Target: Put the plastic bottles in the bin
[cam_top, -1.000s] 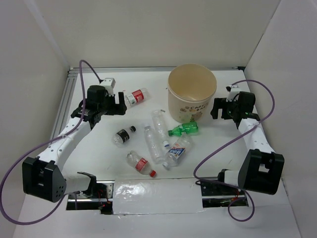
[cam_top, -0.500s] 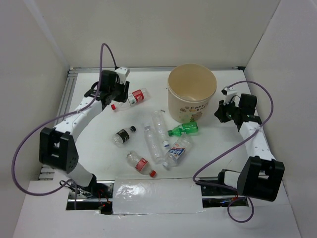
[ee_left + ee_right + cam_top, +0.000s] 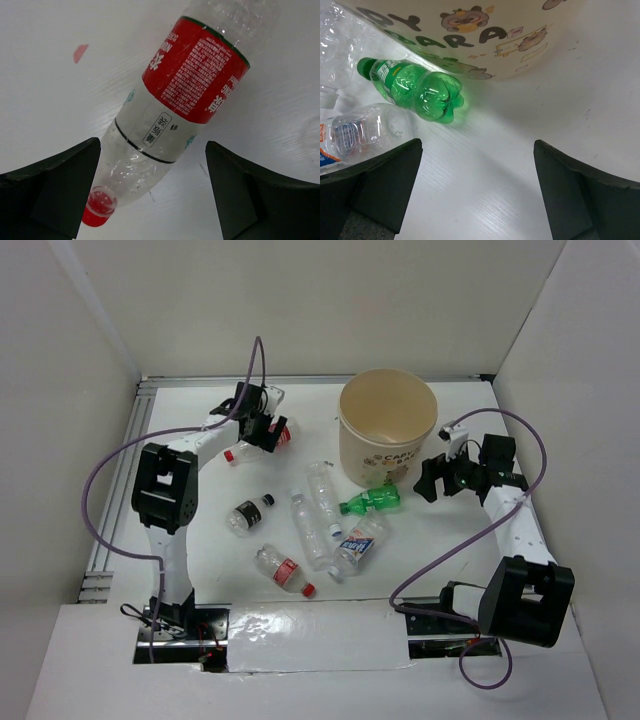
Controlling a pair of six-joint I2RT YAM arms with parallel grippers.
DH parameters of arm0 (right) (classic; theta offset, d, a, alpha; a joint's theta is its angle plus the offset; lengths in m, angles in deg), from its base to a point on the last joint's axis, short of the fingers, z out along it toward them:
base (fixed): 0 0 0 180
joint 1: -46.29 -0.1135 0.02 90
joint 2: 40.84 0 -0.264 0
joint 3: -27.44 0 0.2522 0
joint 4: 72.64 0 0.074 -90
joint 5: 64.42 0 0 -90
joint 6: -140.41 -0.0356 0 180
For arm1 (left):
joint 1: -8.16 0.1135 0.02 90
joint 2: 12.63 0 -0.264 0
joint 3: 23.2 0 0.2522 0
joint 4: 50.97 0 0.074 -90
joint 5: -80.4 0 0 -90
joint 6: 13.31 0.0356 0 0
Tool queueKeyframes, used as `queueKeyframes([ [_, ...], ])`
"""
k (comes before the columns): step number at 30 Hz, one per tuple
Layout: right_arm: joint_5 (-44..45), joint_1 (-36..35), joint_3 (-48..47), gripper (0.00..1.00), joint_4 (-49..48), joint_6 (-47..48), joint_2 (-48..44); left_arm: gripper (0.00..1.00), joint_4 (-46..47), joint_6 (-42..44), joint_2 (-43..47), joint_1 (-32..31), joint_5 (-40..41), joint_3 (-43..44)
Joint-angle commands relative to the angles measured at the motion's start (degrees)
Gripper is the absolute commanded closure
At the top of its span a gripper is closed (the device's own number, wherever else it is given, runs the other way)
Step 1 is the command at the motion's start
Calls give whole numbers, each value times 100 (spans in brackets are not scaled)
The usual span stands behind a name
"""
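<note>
Left claw (image 3: 152, 175) is spread wide around the clear plastic bottle with the red label and red cap (image 3: 195, 85), which lies flat on the white table (image 3: 450, 540), not pinched yet. Right claw (image 3: 477, 185) is open and empty too, hovering near the small green plastic bottle (image 3: 420, 90) lying just beside the big round beige cartoon-printed bin (image 3: 385, 455). My guess is basically nothing's done: the bin looks empty and all seven bottles are on the table.

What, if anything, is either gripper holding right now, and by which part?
Nothing is held. The left gripper straddles the red-labelled bottle with open jaws; the right gripper is open near the green bottle.
</note>
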Motion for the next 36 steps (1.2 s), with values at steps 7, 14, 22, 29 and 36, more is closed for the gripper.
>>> queueKeyframes([
  [7, -317, 24, -277, 1, 316, 144, 156, 31, 106, 215, -640, -69, -267, 380],
  [14, -1301, 24, -277, 65, 1141, 1705, 366, 95, 115, 57, 595, -324, -232, 441],
  [22, -1830, -485, 83, 30, 2057, 3650, 175, 97, 842, -970, 2083, -1246, -1549, 908],
  [29, -1434, -1092, 259, 27, 1916, 3651, -81, 92, 2337, -1937, 1734, -1905, -1700, 1505],
  [36, -1487, -1259, 330, 13, 1705, 3397, -327, 61, 3313, -2227, 478, -2521, -1368, 2339],
])
